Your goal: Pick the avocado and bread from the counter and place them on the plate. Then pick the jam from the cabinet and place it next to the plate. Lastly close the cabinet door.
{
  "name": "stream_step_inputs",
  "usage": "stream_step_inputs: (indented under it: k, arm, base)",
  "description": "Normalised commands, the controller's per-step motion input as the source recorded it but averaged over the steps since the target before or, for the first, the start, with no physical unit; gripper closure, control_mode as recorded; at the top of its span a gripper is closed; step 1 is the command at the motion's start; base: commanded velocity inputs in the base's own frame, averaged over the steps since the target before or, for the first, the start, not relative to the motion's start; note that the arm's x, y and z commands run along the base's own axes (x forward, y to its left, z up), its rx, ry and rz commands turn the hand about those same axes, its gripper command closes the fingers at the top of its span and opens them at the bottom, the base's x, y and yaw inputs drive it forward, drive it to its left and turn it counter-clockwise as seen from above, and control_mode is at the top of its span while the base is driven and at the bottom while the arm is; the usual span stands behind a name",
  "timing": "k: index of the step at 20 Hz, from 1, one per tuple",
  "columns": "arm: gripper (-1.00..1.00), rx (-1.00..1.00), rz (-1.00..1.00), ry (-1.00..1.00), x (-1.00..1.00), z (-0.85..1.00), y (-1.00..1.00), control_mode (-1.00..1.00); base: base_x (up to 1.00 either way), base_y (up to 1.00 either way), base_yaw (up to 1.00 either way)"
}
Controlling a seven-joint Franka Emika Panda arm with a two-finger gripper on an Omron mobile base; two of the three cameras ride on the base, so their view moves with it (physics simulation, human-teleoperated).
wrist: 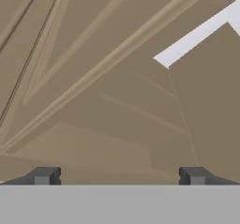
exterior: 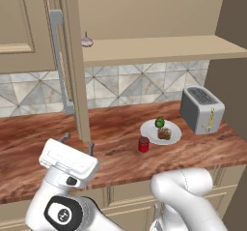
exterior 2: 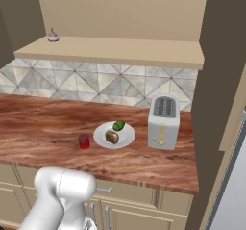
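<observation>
Grey-beige diamond-tile backsplash; beige drawers below; grey toaster; dark side panel.

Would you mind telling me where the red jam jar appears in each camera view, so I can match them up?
Left base view: the jam stands on the counter, just left of the plate.
Right base view: the jam stands left of the plate.
Hand view: beige cabinet panels.
Shared landmark: the toaster.
</observation>
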Motion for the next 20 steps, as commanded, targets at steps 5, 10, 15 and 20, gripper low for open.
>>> stream_step_inputs:
  k: [5,10,15,20]
  arm:
    - [-1.00,0.00,0.00,-0.13,0.29,0.00,0.28,-1.00]
    - [-1.00,0.00,0.00,-0.10,0.43,0.00,0.35,-1.00]
    - [-1.00,0.00,0.00,-0.06,0.49,-0.04,0.48,-1.00]
    - [-1.00,0.00,0.00,-0.07,0.40,-0.01,0.51,-1.00]
  base:
    - [0.00,0.00,0.00]
    - [0.00,0.00,0.00]
    - [0.00,0.00,0.00]
    - [0.00,0.00,0.00]
